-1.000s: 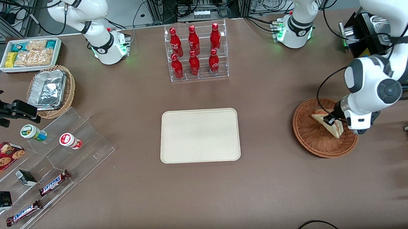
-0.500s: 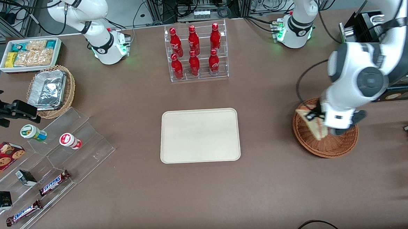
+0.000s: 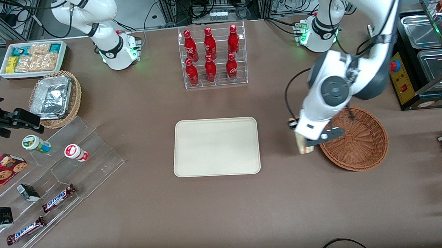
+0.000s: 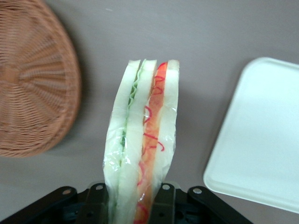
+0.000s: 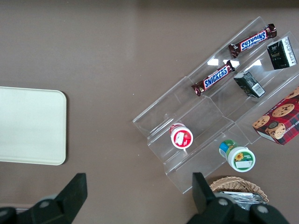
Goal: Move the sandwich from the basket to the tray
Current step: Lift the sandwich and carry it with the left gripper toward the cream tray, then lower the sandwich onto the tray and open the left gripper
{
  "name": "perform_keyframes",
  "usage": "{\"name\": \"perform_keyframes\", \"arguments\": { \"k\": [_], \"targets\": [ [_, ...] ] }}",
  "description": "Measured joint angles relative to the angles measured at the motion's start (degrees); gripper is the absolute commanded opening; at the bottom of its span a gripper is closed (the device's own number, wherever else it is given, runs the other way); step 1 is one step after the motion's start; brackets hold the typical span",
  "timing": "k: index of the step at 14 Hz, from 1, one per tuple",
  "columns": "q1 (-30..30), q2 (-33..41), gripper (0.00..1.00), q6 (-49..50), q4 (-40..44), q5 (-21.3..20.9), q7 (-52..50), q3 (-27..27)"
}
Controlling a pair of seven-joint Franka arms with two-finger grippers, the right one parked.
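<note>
Now the gripper hung above bare table between the basket and the tray — just beside the basket's rim — its fingers clamped on the wrapped sandwich, clear of both — the basket held nothing.

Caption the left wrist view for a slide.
Gripper carries the wrapped sandwich above the table, between basket and tray.

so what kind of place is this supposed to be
Probably a robotics lab staged as a snack shop or kiosk. Red soda bottles stand in a clear rack, and chocolate bars lie on acrylic display steps. The gripper carries a wrapped sandwich between the basket and the tray.
</note>
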State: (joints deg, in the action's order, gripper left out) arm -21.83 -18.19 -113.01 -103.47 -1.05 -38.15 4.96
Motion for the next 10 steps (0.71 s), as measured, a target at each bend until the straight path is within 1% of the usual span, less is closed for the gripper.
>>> {"name": "perform_keyframes", "arguments": {
  "k": [4,7,10],
  "targets": [
    [-9.3,-7.6,0.26,-5.4,4.2,0.0,-0.3,0.0],
    [-12.8,-12.5,0.26,-5.9,9.1,0.0,-0.4,0.0],
    [-15.5,-16.8,0.25,-7.2,12.8,0.0,-4.1,0.0]
  ]
}}
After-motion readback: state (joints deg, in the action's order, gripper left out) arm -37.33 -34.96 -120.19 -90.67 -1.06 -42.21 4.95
